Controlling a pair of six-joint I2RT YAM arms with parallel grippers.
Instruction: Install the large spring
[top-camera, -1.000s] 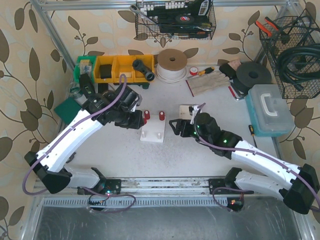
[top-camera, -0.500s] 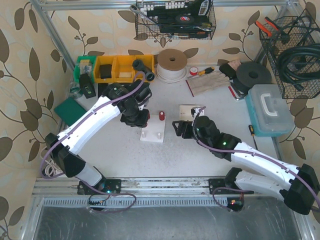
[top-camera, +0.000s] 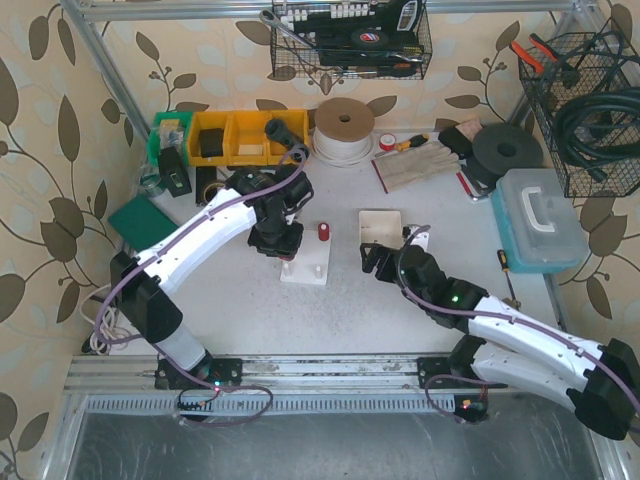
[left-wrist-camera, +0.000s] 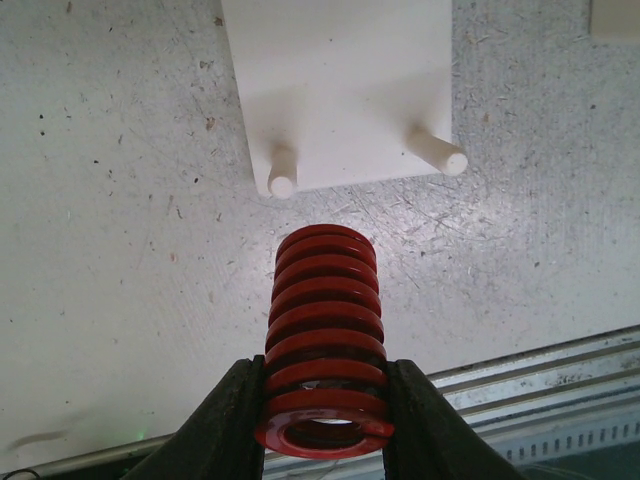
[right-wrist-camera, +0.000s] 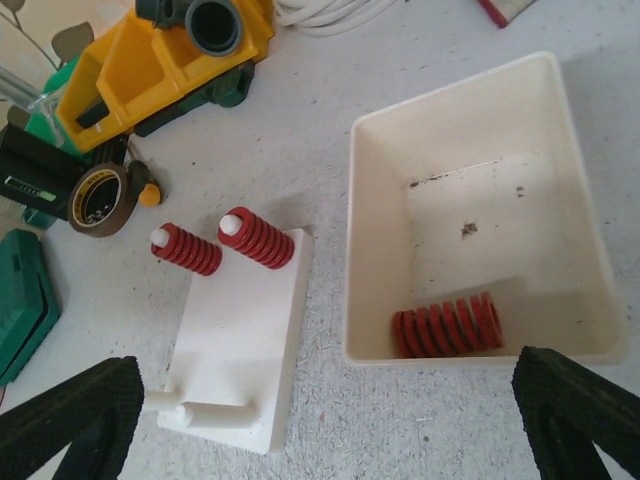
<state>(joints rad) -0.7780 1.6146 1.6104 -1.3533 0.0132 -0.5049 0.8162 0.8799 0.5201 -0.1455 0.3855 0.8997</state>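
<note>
My left gripper (left-wrist-camera: 325, 405) has its fingers clamped on the large red spring (left-wrist-camera: 323, 320), bottom centre of its wrist frame, just below the white peg plate (left-wrist-camera: 335, 80). Right gripper (right-wrist-camera: 325, 420) fingers are spread wide at the frame's bottom corners, near the cream tray (right-wrist-camera: 480, 200) with another spring (right-wrist-camera: 447, 325).

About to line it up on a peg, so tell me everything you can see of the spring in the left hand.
The spring is a red coil of thick, stacked turns, apparently painted metal, with an open bore at its near end. The left hand pinches its nearest turns between black fingers; the rest sticks out free toward the white peg base, ending short of two bare pegs.
</note>
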